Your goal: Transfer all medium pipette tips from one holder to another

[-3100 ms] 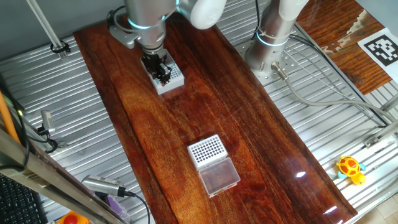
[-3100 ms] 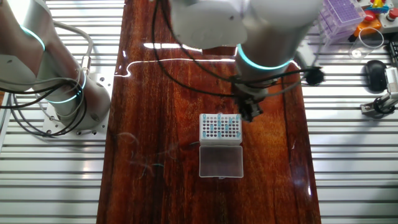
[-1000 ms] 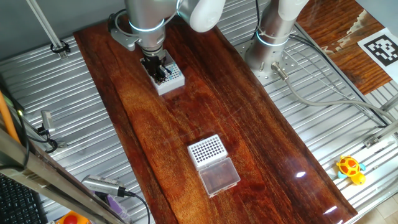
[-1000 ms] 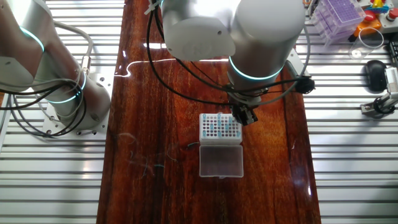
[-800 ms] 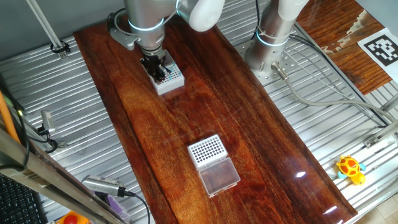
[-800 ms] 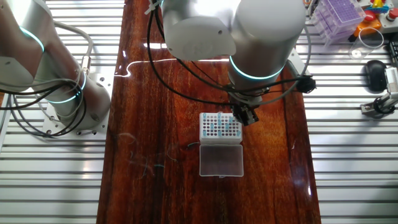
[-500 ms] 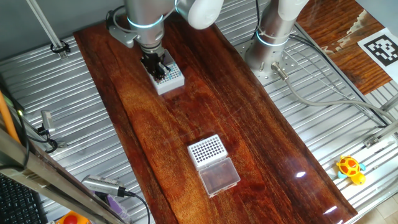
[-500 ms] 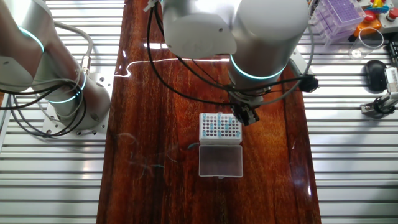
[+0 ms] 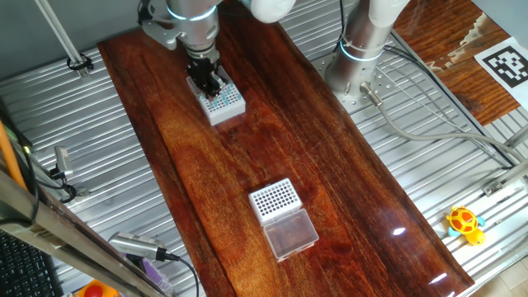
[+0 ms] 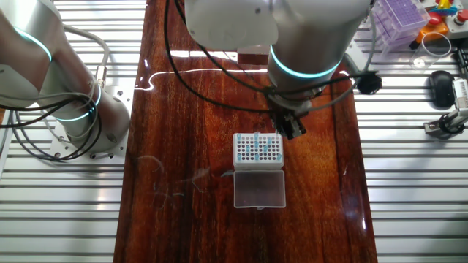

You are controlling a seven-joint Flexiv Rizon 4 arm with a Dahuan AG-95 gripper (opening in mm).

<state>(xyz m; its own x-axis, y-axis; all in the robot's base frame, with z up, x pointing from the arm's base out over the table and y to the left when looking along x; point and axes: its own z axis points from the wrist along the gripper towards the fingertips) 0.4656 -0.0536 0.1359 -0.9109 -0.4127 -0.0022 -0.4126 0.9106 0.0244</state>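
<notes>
One fixed view shows a long, glossy, dark wooden board [image 9: 247, 165] lying on ribbed metal. At its far end the gripper [image 9: 209, 82] hangs over a small white rack [image 9: 221, 102] dotted with teal medium pipette tips [image 10: 257, 148]; its jaw state I cannot tell, perhaps nipping one tip. Nearer stands a second white grid holder [image 9: 274, 198] with a clear hinged lid [image 9: 290, 233].
</notes>
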